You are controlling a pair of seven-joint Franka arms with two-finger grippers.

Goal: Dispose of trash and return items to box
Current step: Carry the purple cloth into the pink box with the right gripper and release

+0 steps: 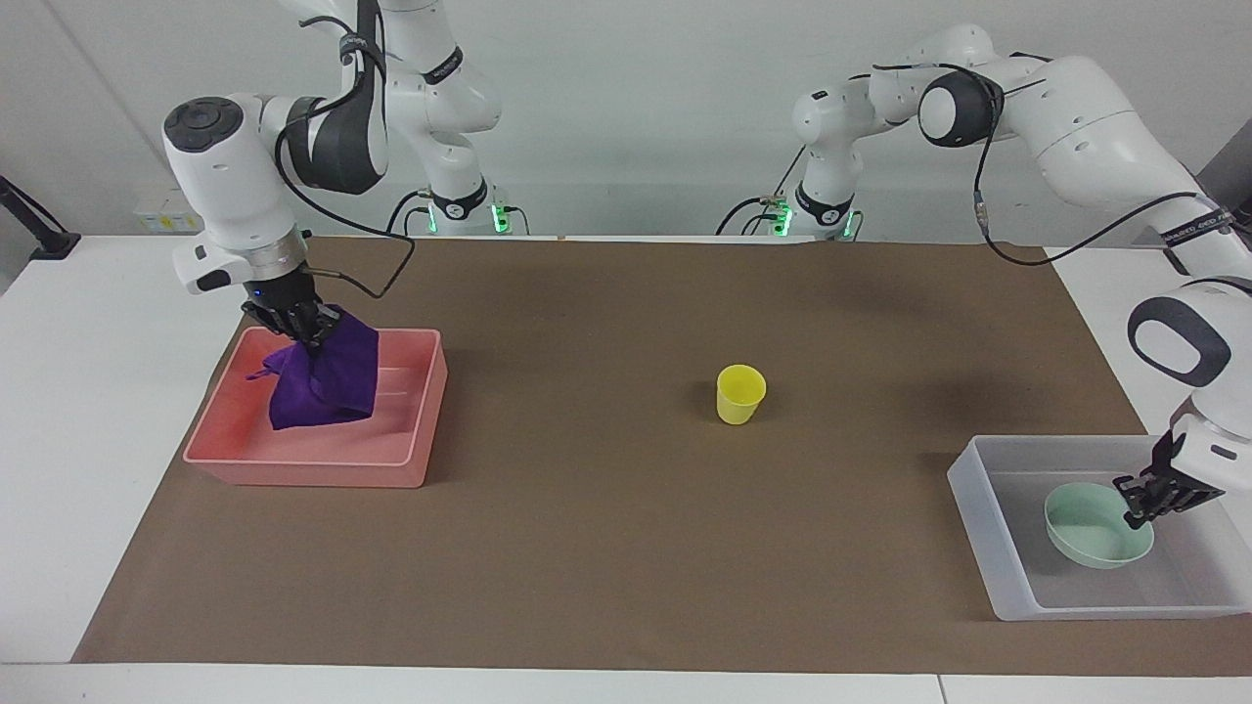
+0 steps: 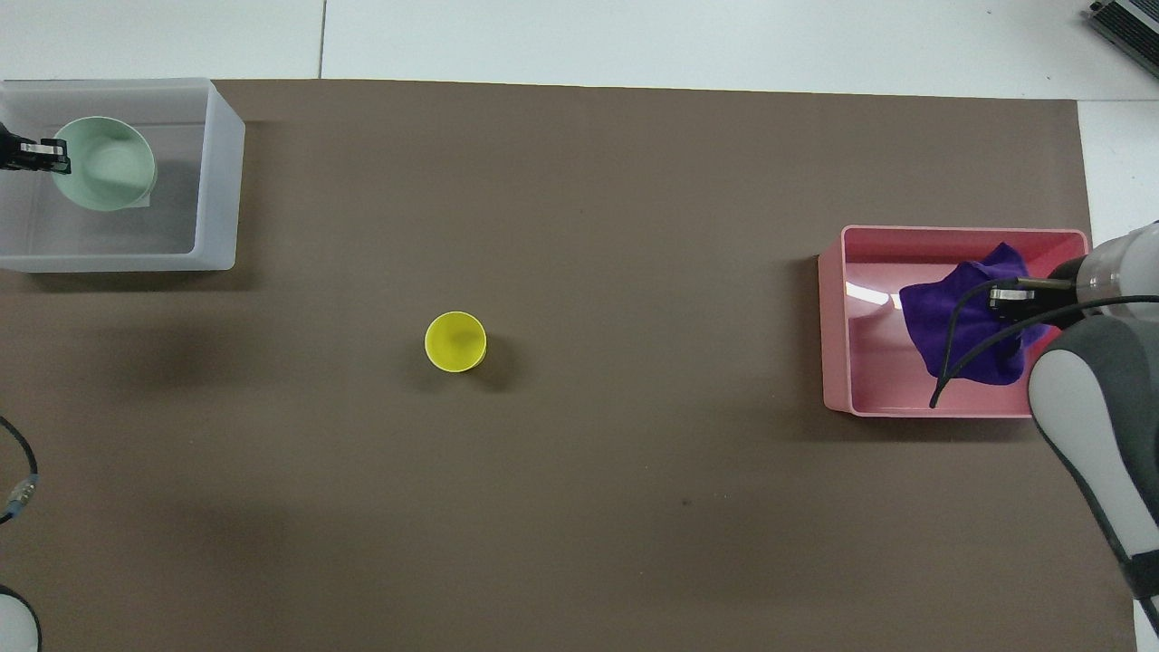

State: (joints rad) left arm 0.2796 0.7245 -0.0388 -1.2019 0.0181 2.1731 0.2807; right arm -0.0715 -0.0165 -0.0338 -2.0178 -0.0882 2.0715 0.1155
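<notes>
— What lies on the table [image 1: 117, 440]?
— A brown mat [image 1: 606, 548] over most of it; a pink tray [image 1: 220, 430] on the mat toward the right arm's end.
— Anything else?
— White tabletop at both ends.

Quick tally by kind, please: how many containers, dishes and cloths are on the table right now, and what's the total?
Containers: 2, pink tray and translucent bin
Dishes: 2, yellow cup and mint-green bowl in the bin
Cloths: 1, purple rag held over the tray
Total: 5
</notes>
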